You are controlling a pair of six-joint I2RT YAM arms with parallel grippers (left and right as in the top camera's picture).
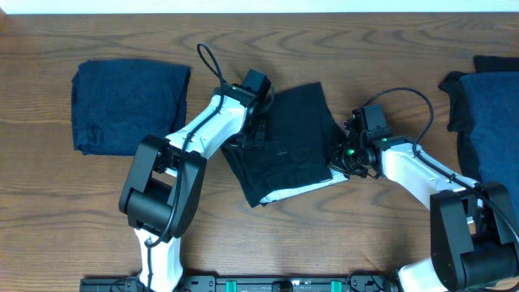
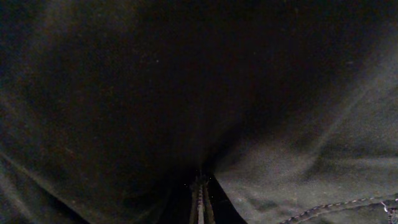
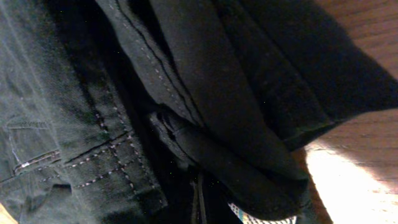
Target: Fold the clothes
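Where the two arms meet at mid-table, you have the black garment [image 1: 288,138] lying folded on the wooden table [image 1: 340,235], set at a slant, with a pale inner edge [image 1: 304,191] showing along its near side. Your left gripper [image 1: 253,135] sits at the garment's left border with its jaws drawn narrow. In the left wrist view dark cloth fills the frame and its creases run down to the fingertips, so it reads as pinched on that fabric. Your right gripper [image 1: 342,156] sits at the garment's right border, likewise closed tight. The right wrist view shows several layers of stitched black cloth bunched over the fingertips, with bare wood to the right. A folded navy garment [image 1: 130,105] lies well apart on the left of the table, touched by neither arm. A navy pile [image 1: 493,122] rests at the right edge, partly cut off by the frame, with a further black piece [image 1: 496,62] showing behind it. How many items that pile holds cannot be told.
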